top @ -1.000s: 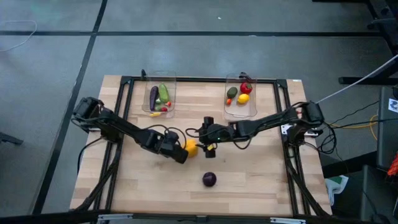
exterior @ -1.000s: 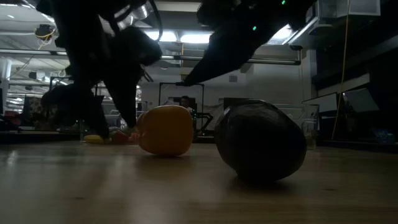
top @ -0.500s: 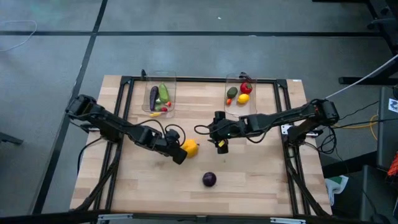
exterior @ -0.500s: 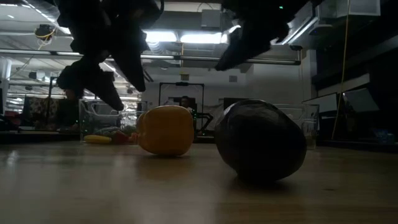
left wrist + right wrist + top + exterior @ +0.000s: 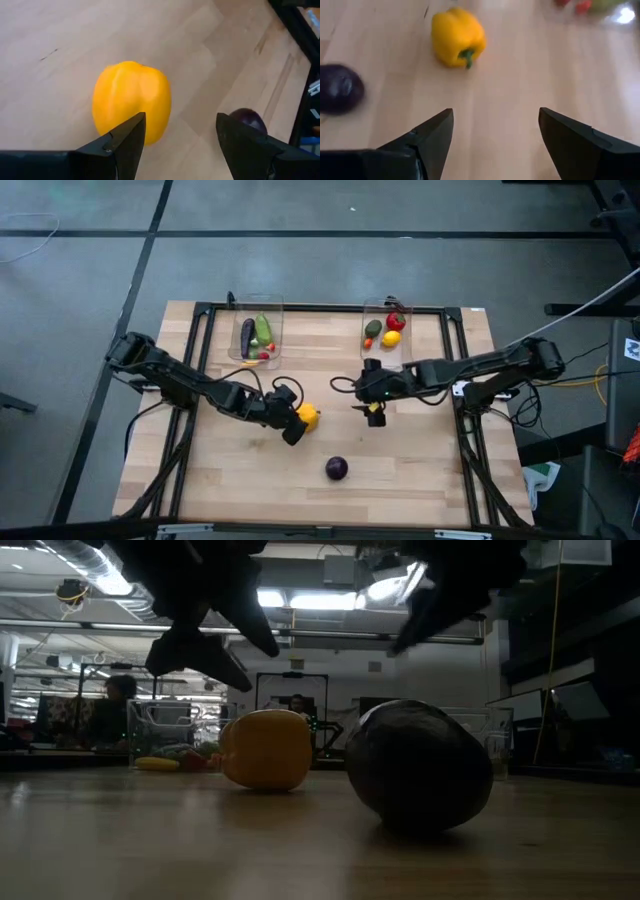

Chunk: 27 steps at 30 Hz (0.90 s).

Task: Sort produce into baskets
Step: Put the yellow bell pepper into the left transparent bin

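A yellow pepper lies on its side on the wooden table, also seen in the left wrist view and the right wrist view. A dark purple round piece rests nearer the front edge. My left gripper hovers open just left of the pepper and above it. My right gripper hangs open to the pepper's right, with nothing between its fingers. Two clear baskets stand at the back: the left one and the right one, both holding produce.
The left basket holds an eggplant, a cucumber and small pieces. The right one has a tomato, an avocado and a lemon. A black frame borders the table. Bare wood lies between the baskets and along the front. A person shows in the room behind.
My right gripper has drawn away from the pepper toward the table's right edge and risen. My left gripper has lifted and rolled its wrist beside the pepper. The pepper and the purple piece have stayed where they were.
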### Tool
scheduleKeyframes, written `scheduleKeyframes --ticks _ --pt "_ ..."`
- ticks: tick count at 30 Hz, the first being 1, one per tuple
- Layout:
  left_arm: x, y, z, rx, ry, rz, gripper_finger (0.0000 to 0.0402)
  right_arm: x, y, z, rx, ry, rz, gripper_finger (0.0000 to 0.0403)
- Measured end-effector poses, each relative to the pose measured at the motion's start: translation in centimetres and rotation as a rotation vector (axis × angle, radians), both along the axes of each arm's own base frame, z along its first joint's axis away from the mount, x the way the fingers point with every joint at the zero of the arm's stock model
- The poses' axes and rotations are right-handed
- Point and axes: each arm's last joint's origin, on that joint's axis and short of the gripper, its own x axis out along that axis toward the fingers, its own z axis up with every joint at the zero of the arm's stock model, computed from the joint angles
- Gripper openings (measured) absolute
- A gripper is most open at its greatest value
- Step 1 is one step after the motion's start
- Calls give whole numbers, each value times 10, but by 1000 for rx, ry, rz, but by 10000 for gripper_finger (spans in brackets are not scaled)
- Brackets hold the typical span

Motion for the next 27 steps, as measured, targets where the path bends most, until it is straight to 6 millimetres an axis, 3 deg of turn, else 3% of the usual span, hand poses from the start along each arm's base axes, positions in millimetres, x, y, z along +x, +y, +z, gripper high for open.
scheduleKeyframes --ticks 5,9,20,27 --pt "1 0 1 30 -9 -26 237 -8 4 -30 162 28 15 291" --pt "5 -1 6 75 -72 -68 237 -10 16 -43 281 -27 107 291" --pt "14 -6 18 187 -212 -171 237 -13 47 -49 339 -36 263 291" --pt "15 -4 19 258 -216 -216 237 -13 51 -52 325 -30 265 291"
